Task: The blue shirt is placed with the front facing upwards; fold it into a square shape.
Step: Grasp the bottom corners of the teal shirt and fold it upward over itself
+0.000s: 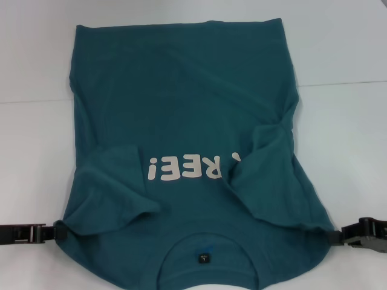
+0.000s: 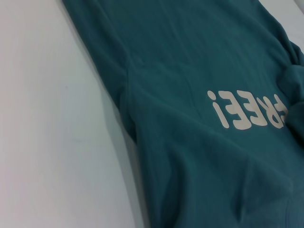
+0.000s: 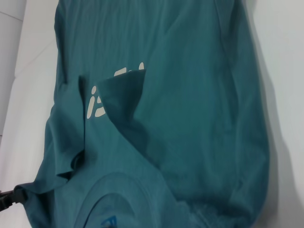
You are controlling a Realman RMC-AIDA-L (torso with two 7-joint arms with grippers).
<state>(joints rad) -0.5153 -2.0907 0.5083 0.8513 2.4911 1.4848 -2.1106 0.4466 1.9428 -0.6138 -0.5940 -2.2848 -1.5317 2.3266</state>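
Note:
The blue shirt (image 1: 181, 121) lies flat on the white table, front up, with its off-white print (image 1: 181, 167) across the middle and its collar tag (image 1: 205, 258) nearest me. Both short sleeves are folded inward over the chest. My left gripper (image 1: 58, 231) sits at the shirt's left shoulder edge, shut on the fabric. At the right shoulder corner, my right gripper (image 1: 336, 235) is shut on the cloth, which tapers to a point there. The left wrist view shows the shirt (image 2: 190, 118) and its print. The right wrist view shows the shirt (image 3: 190, 95), its collar, and the left gripper (image 3: 12, 197) farther off.
The white table (image 1: 344, 133) surrounds the shirt on the left, right and far sides. A faint seam line (image 1: 344, 83) crosses the table surface behind the shirt's middle. The shirt's hem lies at the far end.

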